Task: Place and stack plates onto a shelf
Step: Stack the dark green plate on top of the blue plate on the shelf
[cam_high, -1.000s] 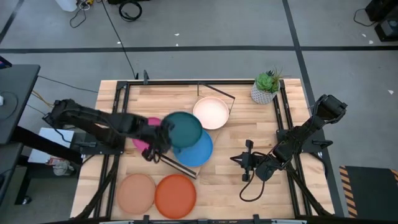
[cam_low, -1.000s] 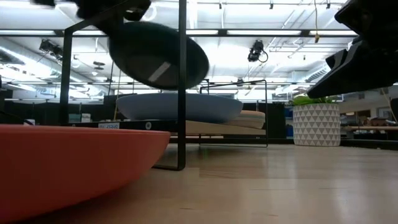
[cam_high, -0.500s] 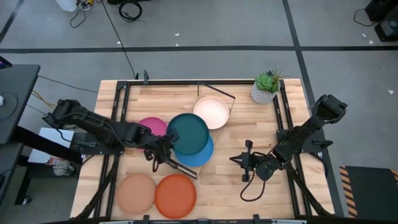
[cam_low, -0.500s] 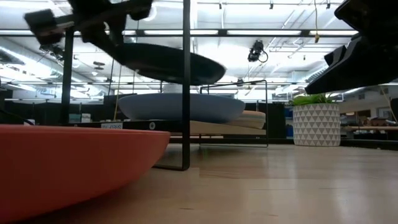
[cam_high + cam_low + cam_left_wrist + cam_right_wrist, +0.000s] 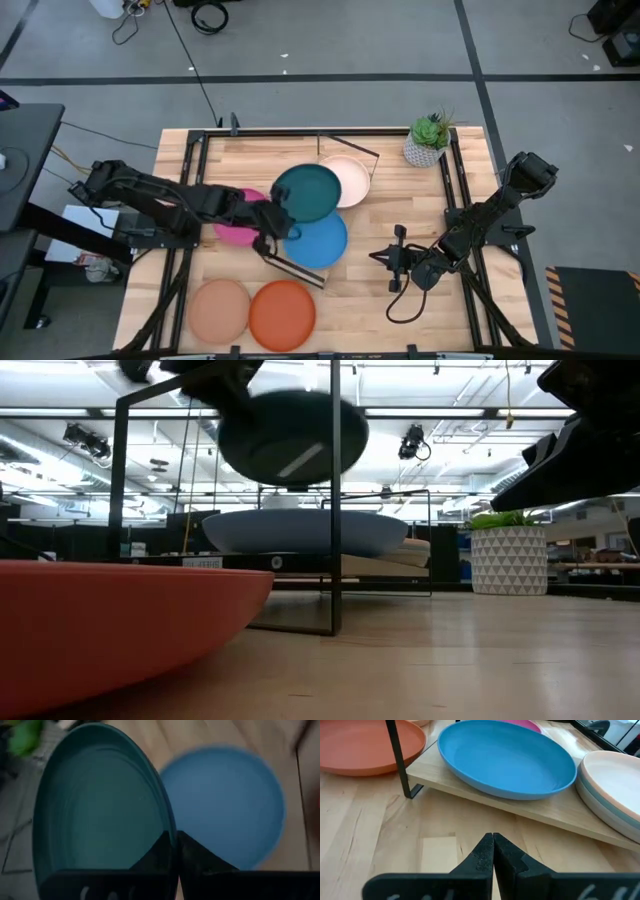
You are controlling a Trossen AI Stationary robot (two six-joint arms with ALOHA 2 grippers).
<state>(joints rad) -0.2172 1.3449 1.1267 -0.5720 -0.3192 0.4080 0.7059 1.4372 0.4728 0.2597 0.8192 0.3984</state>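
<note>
While the counter [image 5: 400,180] stretches wide and slatted under both arms, carrying step plainly in hand. Shelf [image 5: 530,812] sitting mid-counter on thin black legs, blue plate [image 5: 318,240] already resting on its near end, cream plate [image 5: 350,180] stacked over a darker grey-green one at the far end. Magenta plate [image 5: 232,230] lying beside the shelf under the left arm, touching or not cannot be told. Tan plate [image 5: 220,308] and orange plate [image 5: 283,312] side by side at the counter's front edge, untouched. Small potted plant [image 5: 428,140] parked in the far right corner, well apart from the action.

Teal plate [image 5: 308,192] up in the air, tilted, pinched by its rim in the left pincer [image 5: 272,220], clenched tight on it in the wrist view [image 5: 172,845]. Hanging above the shelf, between blue and cream, overlapping both from above.

Next move, by judgement: level the teal plate, centre it over one of the stacks, lower gently, then release. Risk of the tilted rim clipping the cream plate's edge or the blue one below; little spare board between the two.

Right pincer [image 5: 493,840] waiting low near the counter's right side, fingers pressed together on nothing, facing the shelf's front edge. Plenty of bare wood on that side for moving.
</note>
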